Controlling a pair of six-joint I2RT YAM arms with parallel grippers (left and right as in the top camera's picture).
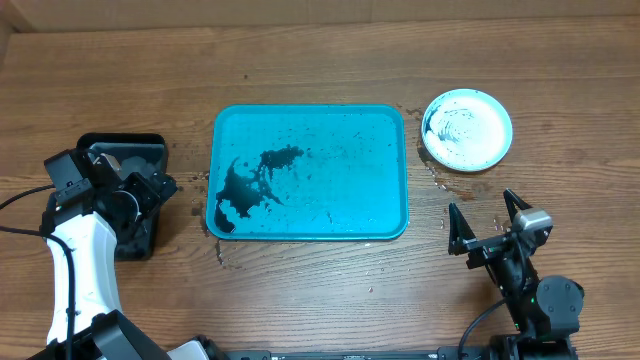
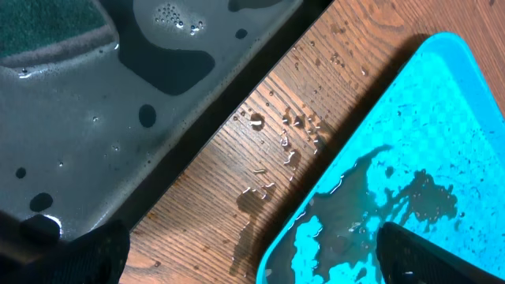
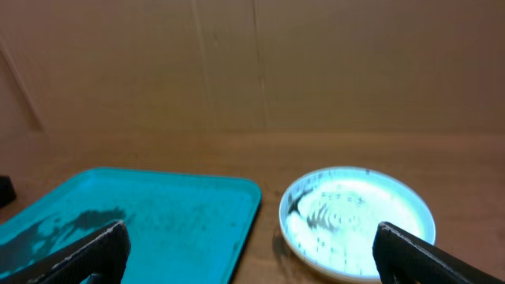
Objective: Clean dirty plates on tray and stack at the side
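Observation:
The turquoise tray (image 1: 390, 130) lies mid-table with black smears and a dark puddle at its left; no plate is on it. It also shows in the left wrist view (image 2: 442, 95) and the right wrist view (image 3: 197, 205). One pale aqua plate (image 1: 467, 130) with black smears sits on the wood right of the tray, also in the right wrist view (image 3: 359, 221). The white and yellow-green plates are out of view. My left gripper (image 1: 160, 190) is open and empty between the black tray and the turquoise tray (image 2: 252, 256). My right gripper (image 1: 490, 228) is open and empty, in front of the plate (image 3: 248, 252).
A smaller black glossy tray (image 1: 125, 150) holding wet film and a green sponge (image 2: 47, 24) stands at the left. Water drops lie on the wood (image 2: 288, 134) between the two trays and near the plate (image 1: 440, 185).

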